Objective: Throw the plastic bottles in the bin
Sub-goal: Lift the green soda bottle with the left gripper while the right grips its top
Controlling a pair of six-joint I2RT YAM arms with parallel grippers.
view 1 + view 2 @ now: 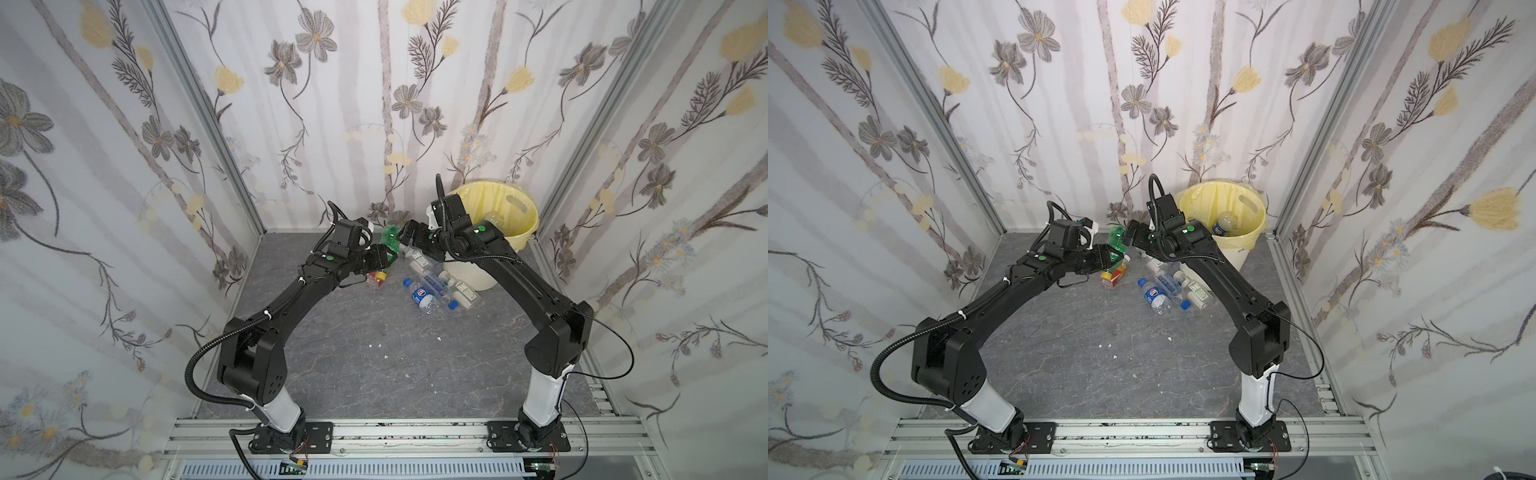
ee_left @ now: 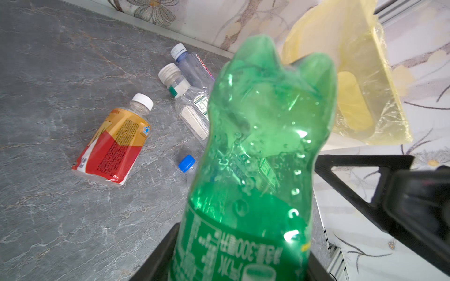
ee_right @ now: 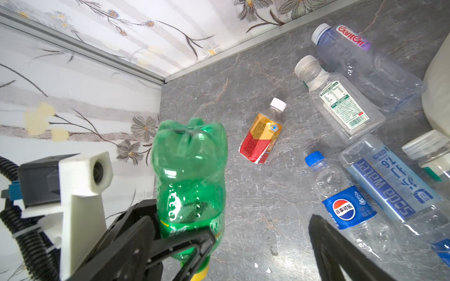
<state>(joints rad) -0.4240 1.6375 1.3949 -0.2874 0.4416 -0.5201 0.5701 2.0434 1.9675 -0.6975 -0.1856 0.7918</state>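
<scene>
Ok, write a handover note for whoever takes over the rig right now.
Left pincer: shut on the green bottle, held off the table.
Right pincer: open, empty, close to that bottle's base.
Bin: back right; at least one clear blue-labelled bottle inside.
Left to do: the green bottle, the orange-red bottle and five clear bottles lying on the table.
</scene>
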